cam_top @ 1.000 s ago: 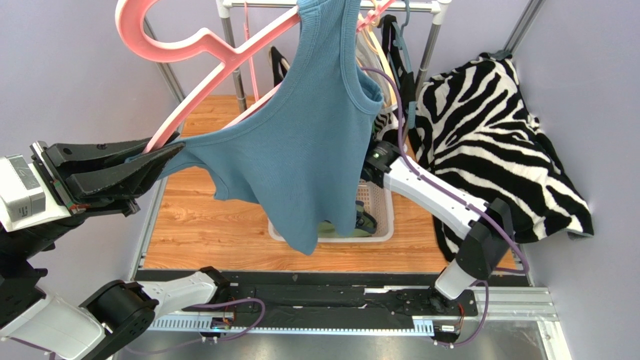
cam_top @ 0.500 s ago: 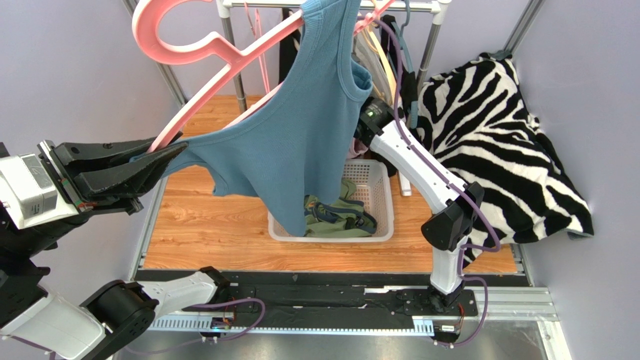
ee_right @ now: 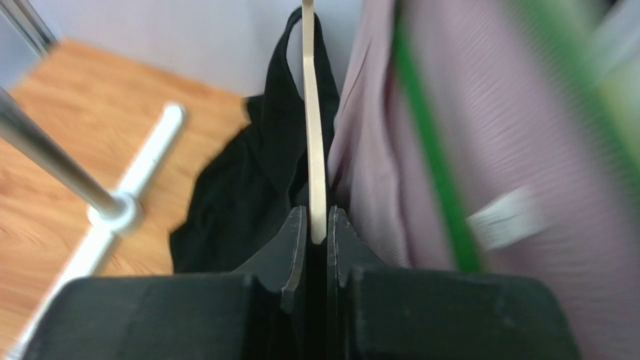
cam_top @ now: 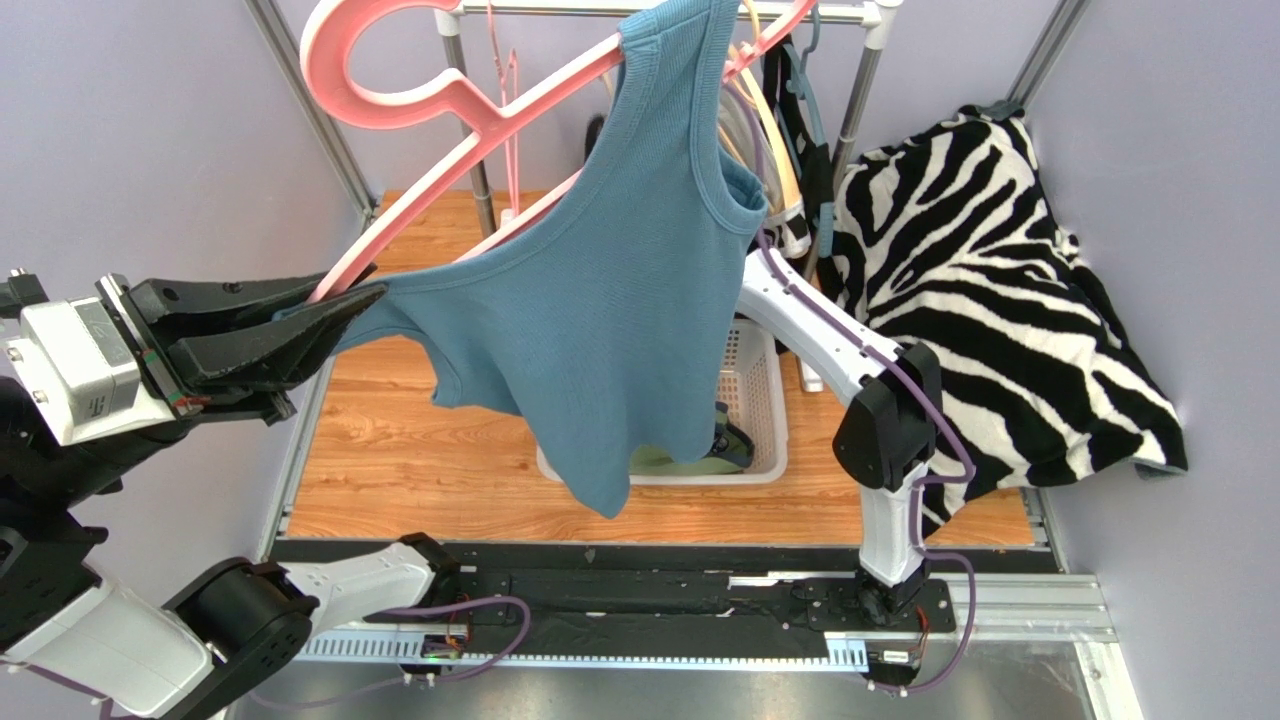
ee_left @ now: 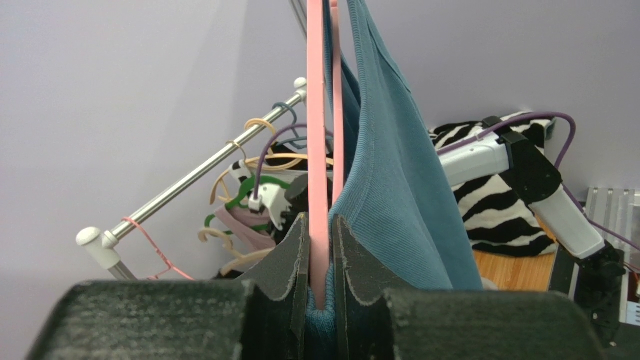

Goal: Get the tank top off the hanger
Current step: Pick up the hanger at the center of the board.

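Note:
The blue tank top (cam_top: 601,315) hangs from a pink hanger (cam_top: 451,135) that is tilted up toward the rack. At the left, my left gripper (cam_top: 353,300) is shut on the hanger's lower end. In the left wrist view the pink bar (ee_left: 317,112) and a fold of the blue fabric (ee_left: 398,187) sit between the left gripper's (ee_left: 319,221) jaws. My right arm (cam_top: 842,353) reaches up behind the tank top, which hides its gripper in the top view. In the right wrist view my right gripper (ee_right: 319,214) is shut, its tips level with the end of a cream hanger (ee_right: 312,135).
A white basket (cam_top: 759,405) with green clothing stands on the wooden floor under the top. A zebra-print cloth (cam_top: 992,285) drapes at the right. The rack rail (cam_top: 812,12) carries more hangers, a black garment (ee_right: 240,202) and a mauve one (ee_right: 390,150). A rack pole (cam_top: 308,90) stands at the left.
My right arm has shifted sideways near the rack, behind the tank top. The left gripper, hanger and top have shifted slightly right.

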Motion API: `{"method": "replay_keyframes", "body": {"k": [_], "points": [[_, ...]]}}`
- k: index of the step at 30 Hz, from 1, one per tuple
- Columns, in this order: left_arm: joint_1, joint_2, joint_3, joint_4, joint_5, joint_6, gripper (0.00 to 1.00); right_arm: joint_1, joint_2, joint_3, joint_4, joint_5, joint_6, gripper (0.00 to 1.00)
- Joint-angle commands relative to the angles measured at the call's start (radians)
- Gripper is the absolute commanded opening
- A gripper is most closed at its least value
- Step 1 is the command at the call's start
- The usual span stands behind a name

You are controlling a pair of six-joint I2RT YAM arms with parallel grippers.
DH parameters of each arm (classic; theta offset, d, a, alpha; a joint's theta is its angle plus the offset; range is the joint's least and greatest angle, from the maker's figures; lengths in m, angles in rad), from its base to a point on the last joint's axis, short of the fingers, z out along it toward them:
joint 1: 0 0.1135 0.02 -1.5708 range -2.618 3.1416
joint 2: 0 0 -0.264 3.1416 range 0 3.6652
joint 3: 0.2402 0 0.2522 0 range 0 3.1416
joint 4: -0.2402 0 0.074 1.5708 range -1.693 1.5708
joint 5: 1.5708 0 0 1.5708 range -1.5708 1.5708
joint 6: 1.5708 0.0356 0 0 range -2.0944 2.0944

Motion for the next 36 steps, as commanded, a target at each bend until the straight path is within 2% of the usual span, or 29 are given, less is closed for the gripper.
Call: {"method": "replay_keyframes", "body": {"k": [1,6,9,10,12,13,16,19,25,28,32,36], "points": [[0.004,0.015,0.025,0.084,-0.028,0.042,0.00,-0.003,-0.011,-0.160,0.087,0.040,0.019,0.00],[0.004,0.024,0.025,0.087,-0.044,0.069,0.00,-0.005,-0.044,-0.292,0.153,0.143,-0.035,0.00],[0.006,0.023,0.015,0.097,-0.065,0.104,0.00,-0.002,-0.100,-0.374,0.133,0.149,-0.007,0.17],[0.004,0.024,0.005,0.100,-0.076,0.118,0.00,-0.002,-0.126,-0.407,0.142,0.145,0.023,0.30],[0.004,0.021,-0.008,0.106,-0.117,0.158,0.00,-0.002,-0.222,-0.512,0.170,0.128,0.053,0.34],[0.006,0.021,-0.021,0.118,-0.132,0.169,0.00,-0.002,-0.259,-0.545,0.177,0.120,0.103,0.41],[0.006,0.019,-0.039,0.164,-0.217,0.192,0.00,-0.003,-0.405,-0.650,0.181,0.068,0.146,0.55],[0.006,0.029,-0.042,0.208,-0.310,0.209,0.00,0.000,-0.543,-0.730,0.179,0.018,0.179,0.61],[0.004,0.046,-0.065,0.166,-0.217,0.252,0.00,0.003,-0.727,-0.812,0.130,-0.081,0.205,0.64],[0.004,0.046,-0.067,0.164,-0.234,0.256,0.00,0.001,-0.794,-0.829,0.124,-0.119,0.208,0.64],[0.004,0.039,-0.036,0.167,-0.235,0.230,0.00,0.003,-0.780,-0.787,0.076,-0.241,0.209,0.60],[0.004,0.021,-0.028,0.169,-0.260,0.244,0.00,0.021,-0.691,-0.728,0.030,-0.344,0.188,0.59]]}}
